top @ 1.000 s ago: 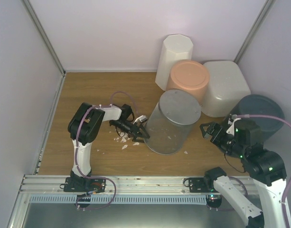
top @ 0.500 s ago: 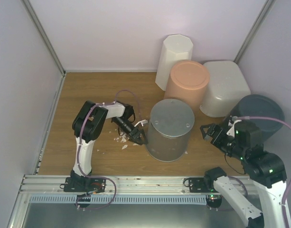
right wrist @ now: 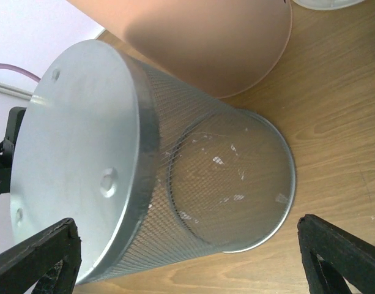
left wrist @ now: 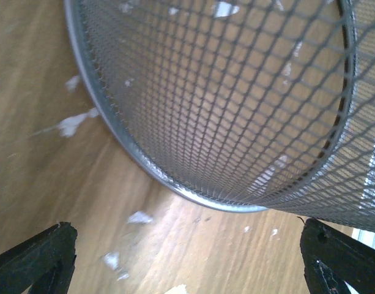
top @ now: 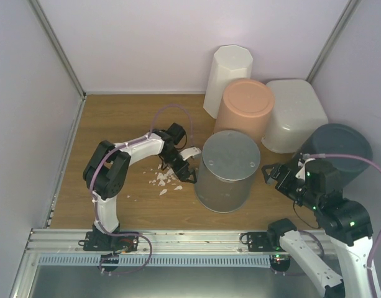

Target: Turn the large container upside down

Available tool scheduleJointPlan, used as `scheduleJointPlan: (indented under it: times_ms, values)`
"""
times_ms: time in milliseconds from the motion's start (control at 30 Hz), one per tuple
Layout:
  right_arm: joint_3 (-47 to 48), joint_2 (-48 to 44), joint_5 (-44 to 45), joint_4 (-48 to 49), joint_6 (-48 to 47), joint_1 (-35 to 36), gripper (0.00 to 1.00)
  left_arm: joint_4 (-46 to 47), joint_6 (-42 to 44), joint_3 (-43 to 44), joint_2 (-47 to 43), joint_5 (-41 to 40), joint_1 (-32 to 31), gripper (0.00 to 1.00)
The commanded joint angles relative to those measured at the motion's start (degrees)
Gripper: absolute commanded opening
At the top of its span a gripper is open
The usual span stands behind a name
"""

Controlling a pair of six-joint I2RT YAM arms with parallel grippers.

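Observation:
The large container (top: 296, 115), a wide translucent-white tub, stands at the back right with a closed flat face up; only a sliver of it (right wrist: 328, 3) reaches the right wrist view. Neither gripper touches it. My left gripper (top: 185, 166) is open beside the left wall of a grey wire-mesh bin (top: 226, 169), well to the tub's left. In the left wrist view the left gripper (left wrist: 187, 269) has only table between its fingers, the mesh bin (left wrist: 224, 104) just ahead. My right gripper (top: 272, 174) is open, right of the mesh bin and in front of the tub.
The mesh bin (right wrist: 144, 165) stands base up. Behind it are an orange bin (top: 245, 108) and a tall white faceted bin (top: 227, 77). A dark grey bin (top: 339, 149) stands at the right wall. White paper scraps (top: 162, 180) lie left of the mesh bin.
The mesh bin has gone from leaning to standing squarely base up. My left gripper has moved back along its side. The right gripper has barely moved.

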Motion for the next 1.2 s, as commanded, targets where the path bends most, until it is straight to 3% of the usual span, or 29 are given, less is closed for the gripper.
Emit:
scheduleJointPlan:
  times_ms: [0,500,900,1033,1167]
  values:
    - [1.0,-0.8,1.4,0.8,-0.1,0.1,0.96,2.7,-2.8,2.3,0.8,1.6,-3.7,0.99]
    - [1.7,-1.7,1.7,1.4,-2.1,0.2,0.96,6.7,-10.1,16.1,10.2,2.1,-9.2,0.99]
    - [-0.6,-2.1,0.7,3.3,-4.3,0.2,0.96,10.3,-13.0,22.1,13.9,-0.9,-13.0,0.99]
    - [-2.5,-3.1,1.1,8.6,-6.8,0.1,1.00,9.2,-11.3,20.5,10.5,-4.4,-13.0,0.99]
    - [-3.1,-3.0,5.5,15.8,-10.3,0.2,1.00,9.9,-8.9,15.0,0.4,-11.9,-11.5,0.99]
